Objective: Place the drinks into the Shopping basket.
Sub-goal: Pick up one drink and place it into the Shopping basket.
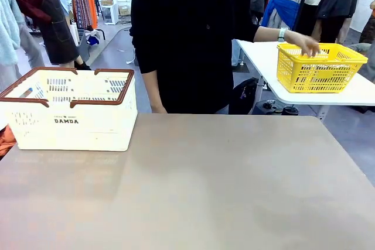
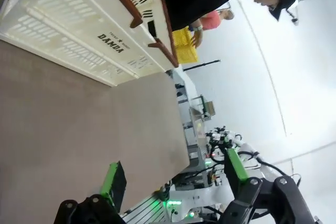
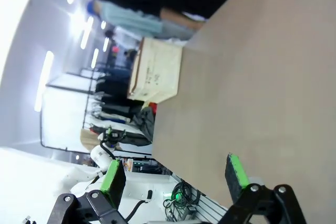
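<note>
Though cropped, the Shopping basket (image 1: 88, 130) seems upright.

The room is bright all over. The table (image 1: 234, 191) top shines a little, and a pale mirror picture lies on it just in front of the Shopping basket (image 1: 70, 127). Shadows there are soft. The front view is sharp. In the right wrist view, long lamps (image 3: 44, 80) glare white far beyond the basket, and things look fuzzy and bent.
</note>
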You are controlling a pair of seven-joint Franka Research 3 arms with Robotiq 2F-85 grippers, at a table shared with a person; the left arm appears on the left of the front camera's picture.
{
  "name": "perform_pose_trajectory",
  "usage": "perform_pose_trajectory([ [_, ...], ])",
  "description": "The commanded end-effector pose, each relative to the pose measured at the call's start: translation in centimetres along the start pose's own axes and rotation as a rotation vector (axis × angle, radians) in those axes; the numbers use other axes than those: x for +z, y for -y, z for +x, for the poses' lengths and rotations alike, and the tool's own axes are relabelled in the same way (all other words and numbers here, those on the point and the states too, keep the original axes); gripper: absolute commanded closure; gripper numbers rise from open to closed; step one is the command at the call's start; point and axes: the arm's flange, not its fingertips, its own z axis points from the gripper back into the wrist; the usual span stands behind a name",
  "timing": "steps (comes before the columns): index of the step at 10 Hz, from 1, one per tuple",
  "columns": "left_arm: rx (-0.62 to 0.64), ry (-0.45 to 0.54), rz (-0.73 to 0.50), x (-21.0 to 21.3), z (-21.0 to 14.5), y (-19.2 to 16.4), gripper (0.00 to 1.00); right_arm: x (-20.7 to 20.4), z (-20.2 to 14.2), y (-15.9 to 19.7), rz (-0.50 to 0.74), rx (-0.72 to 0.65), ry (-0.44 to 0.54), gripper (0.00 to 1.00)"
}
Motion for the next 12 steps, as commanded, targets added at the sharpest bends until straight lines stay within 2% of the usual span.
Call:
perform_pose_trajectory([
  [1, 0.008, 0.025, -0.034, 0.73, -0.41, -0.35, 0.00, 0.15, -0.22, 0.11, 0.017, -0.001, -0.007, 0.00],
  [12, 0.008, 0.025, -0.034, 0.73, -0.41, -0.35, 0.00, 0.15, -0.22, 0.11, 0.017, -0.001, -0.007, 0.00],
])
